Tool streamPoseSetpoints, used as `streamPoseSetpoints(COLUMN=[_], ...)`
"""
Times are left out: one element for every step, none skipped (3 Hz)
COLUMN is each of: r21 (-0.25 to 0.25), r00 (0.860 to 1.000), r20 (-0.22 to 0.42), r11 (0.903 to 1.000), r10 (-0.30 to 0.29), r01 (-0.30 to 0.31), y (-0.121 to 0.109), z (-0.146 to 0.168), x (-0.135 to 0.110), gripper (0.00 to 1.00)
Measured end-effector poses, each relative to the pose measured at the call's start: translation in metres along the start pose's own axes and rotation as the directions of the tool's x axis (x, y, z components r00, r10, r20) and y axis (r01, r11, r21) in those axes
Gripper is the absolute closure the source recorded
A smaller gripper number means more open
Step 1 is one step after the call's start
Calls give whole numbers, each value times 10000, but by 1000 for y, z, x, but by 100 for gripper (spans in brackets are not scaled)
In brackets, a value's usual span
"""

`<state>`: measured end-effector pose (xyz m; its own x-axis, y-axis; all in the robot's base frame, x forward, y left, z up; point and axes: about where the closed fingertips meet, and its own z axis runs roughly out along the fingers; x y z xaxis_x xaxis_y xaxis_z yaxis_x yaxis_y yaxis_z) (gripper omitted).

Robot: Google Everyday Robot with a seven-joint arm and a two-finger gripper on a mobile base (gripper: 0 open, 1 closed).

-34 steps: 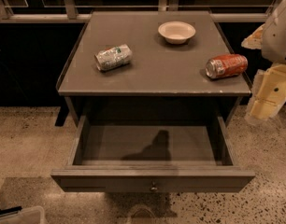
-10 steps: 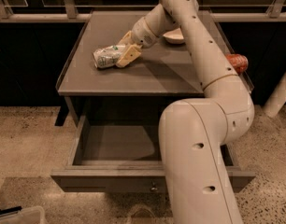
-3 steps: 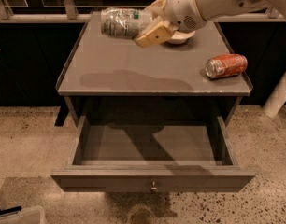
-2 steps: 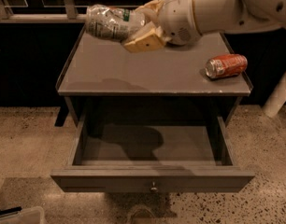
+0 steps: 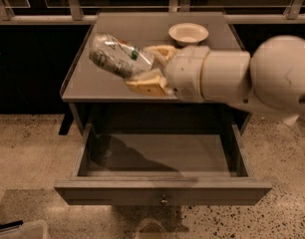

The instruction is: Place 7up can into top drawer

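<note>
The gripper (image 5: pixel 146 67) clamps the crinkled 7up can (image 5: pixel 118 56) between its tan fingers, holding it tilted in the air, upper left of centre, over the table (image 5: pixel 85 81). In the lower frame the top drawer (image 5: pixel 162 190) stands pulled open (knob mid-panel). A white bowl (image 5: pixel 188 33) sits at the table's back.

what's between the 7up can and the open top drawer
Nothing visible does. The gripper holds the 7up can in the air over the front edge of the table; the top drawer below it stands open with nothing seen inside.
</note>
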<state>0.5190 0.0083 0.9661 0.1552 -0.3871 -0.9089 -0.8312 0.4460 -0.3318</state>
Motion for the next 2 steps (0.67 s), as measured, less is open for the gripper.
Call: streamPoseSetpoints(r21=[1539, 2163], r00=[9873, 9781], r20=[-420, -931], r11=[9774, 9627], r10=[1530, 1862], r01=[-1449, -1626], y=[8, 18], z=[-27, -35], x=[81, 119], gripper=[100, 100])
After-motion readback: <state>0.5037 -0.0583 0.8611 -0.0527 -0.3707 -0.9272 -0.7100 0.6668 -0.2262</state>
